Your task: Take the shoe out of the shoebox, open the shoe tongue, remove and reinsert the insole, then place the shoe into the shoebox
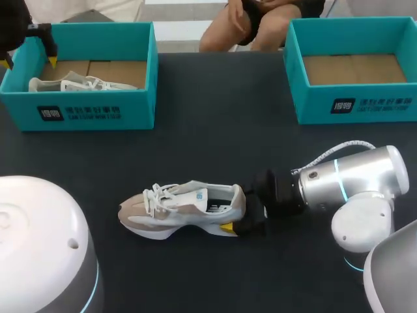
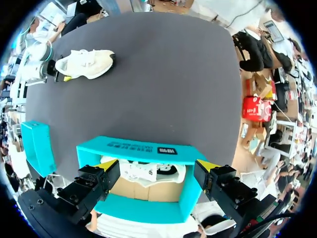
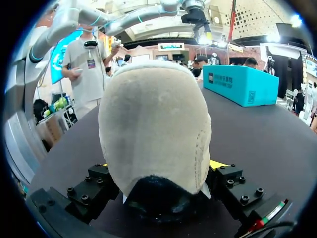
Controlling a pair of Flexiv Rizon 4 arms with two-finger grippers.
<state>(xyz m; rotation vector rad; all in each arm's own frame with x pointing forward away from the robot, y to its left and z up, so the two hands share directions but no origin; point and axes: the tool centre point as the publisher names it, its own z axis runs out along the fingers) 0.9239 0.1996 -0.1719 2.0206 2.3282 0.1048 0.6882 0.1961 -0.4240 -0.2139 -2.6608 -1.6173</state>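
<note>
- Fingers of right gripper (image 3: 161, 164) clamp heel of beige-and-white laced sneaker (image 1: 182, 208) near tabletop (image 1: 215, 130) front edge.
- Left gripper (image 2: 156, 173) gapes above far-left teal cardboard shoebox (image 2: 133, 148).

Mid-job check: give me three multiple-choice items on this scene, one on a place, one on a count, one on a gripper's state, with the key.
1. Where is the shoe at the right gripper? A in a box; B held in the air; C on the table.
2. How many teal boxes stand on the table? A one; B two; C three.
3. The left gripper is: A open; B shut on a shoe; C shut on a box wall.
Key: 1 C, it lies on the dark tabletop, heel between the fingers. 2 B, the left box and the right box. 3 A, its fingers stand wide apart above the left box, touching nothing.
</note>
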